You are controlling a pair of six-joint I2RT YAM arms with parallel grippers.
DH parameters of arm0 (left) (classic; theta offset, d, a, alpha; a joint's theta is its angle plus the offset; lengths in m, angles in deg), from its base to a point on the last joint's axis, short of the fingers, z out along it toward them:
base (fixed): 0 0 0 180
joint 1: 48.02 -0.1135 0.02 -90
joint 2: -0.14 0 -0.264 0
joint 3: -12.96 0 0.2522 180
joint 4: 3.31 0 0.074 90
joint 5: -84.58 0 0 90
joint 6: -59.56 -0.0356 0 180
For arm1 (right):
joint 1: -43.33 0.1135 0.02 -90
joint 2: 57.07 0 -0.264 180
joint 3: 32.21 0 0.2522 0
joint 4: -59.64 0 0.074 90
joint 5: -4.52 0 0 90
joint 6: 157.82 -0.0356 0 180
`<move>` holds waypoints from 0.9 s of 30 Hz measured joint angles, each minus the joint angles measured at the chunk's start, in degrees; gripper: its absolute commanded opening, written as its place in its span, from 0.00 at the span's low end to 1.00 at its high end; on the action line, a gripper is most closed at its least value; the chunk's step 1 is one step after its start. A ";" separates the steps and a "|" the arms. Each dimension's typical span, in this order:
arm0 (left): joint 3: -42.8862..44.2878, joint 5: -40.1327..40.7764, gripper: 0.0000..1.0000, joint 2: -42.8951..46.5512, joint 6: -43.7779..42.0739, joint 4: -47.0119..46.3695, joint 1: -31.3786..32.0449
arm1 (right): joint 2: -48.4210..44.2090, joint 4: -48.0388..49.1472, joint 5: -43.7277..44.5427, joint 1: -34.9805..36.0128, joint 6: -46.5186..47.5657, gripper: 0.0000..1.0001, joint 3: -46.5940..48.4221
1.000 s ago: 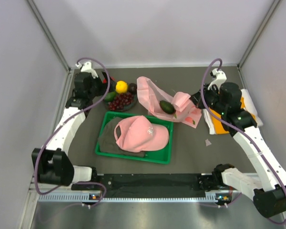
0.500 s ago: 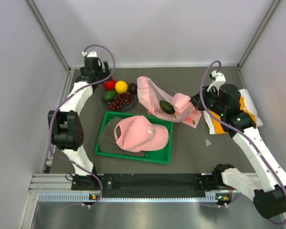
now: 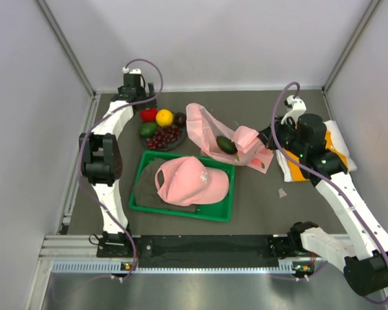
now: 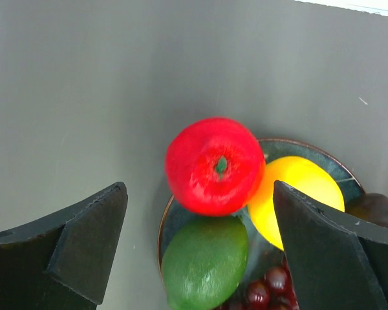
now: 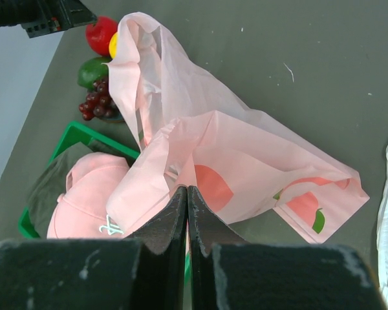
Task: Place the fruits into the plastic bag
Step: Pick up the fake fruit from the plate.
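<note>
Left gripper (image 4: 199, 188) hung spread above the red fruit (image 4: 213, 165) in the far-left pile (image 3: 161, 127), right gripper (image 5: 187, 194) pinched the plastic bag (image 5: 246, 161) just right of it; an off-centre squeeze could have rolled the fruit away.

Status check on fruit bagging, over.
Left end effector open, above red fruit. Right end effector shut on plastic bag. One avocado at bag; others on plate.

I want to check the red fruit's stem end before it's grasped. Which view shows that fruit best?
Left wrist: the red fruit fills the centre, its stem dimple facing the camera. Top external shows only a small red blob; right wrist catches it far off and small, beside the plastic bag.
</note>
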 measured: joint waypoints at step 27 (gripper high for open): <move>10.03 -3.45 0.97 -11.04 -3.61 5.29 0.00 | -0.07 -0.76 0.00 0.00 -0.02 0.00 0.00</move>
